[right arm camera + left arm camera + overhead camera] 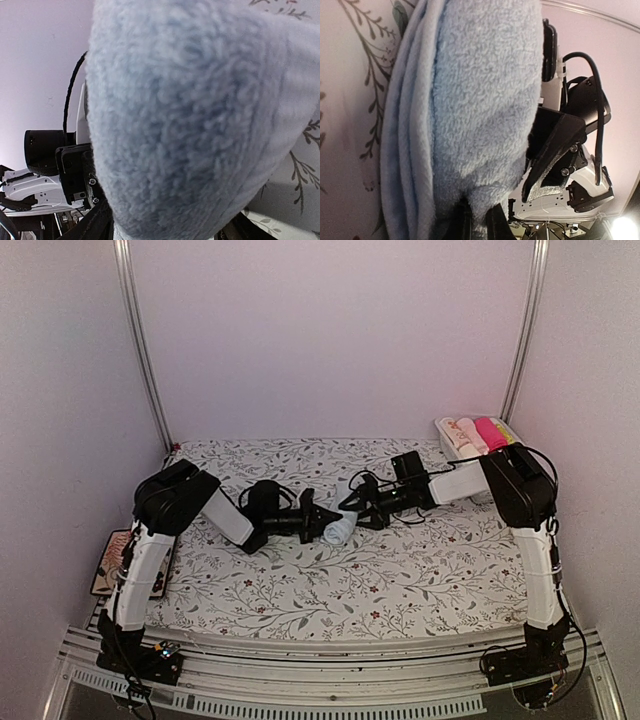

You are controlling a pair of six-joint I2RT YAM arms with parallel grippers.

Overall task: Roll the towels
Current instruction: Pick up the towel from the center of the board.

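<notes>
A light-blue towel (340, 528), rolled into a thick bundle, lies in the middle of the floral table between both grippers. My left gripper (325, 523) comes at it from the left. In the left wrist view the towel (480, 100) fills the frame, and the left gripper (476, 225) is shut, pinching a fold of it between its dark fingers. My right gripper (352, 508) reaches in from the right. Its fingers (95, 225) stand wide on either side of the towel's roll (190, 125), still open. That gripper's padded finger (547, 170) shows beside the roll.
A white bin (441, 426) at the back right holds rolled cloths (478, 433) in cream, pink, hot pink and yellow. The floral table cover (400, 570) spreads in front of the arms. Metal posts (145, 350) and pale walls close in both sides.
</notes>
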